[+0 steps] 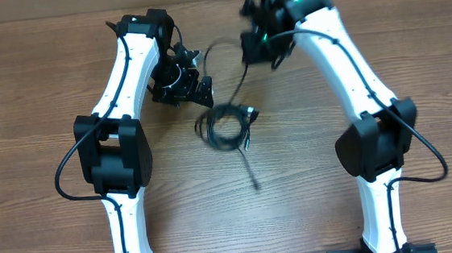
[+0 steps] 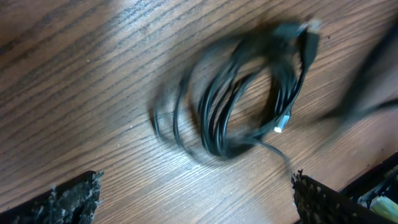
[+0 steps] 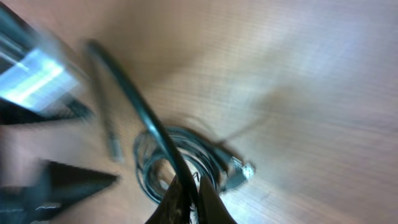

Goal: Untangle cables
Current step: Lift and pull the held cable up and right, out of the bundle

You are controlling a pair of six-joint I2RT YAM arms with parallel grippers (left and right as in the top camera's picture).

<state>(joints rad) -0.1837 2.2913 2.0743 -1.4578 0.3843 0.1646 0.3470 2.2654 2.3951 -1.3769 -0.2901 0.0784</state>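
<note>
Cables [image 1: 226,125] coiled at table [image 1: 36,69] centre. Right jaws pinch one strand [image 3: 134,104], raised; left jaws wide, empty. You pull fast: whole coil drags, or strand slips out.

A: Overhead view, any lettering?
B: None legible. White arm shells [image 1: 127,70] are plain, and the wood table [image 1: 29,93] shows grain only.
A: Left wrist view?
B: Blurred. The cables [image 2: 214,127] are black with no print I can make out. The pale plug end [image 2: 282,122] is too small and smeared to show any mark.
A: Right wrist view?
B: Heavier blur. No letters, numbers or logos can be made out anywhere.
A: Entry, then?
B: No readable text in any view.
</note>
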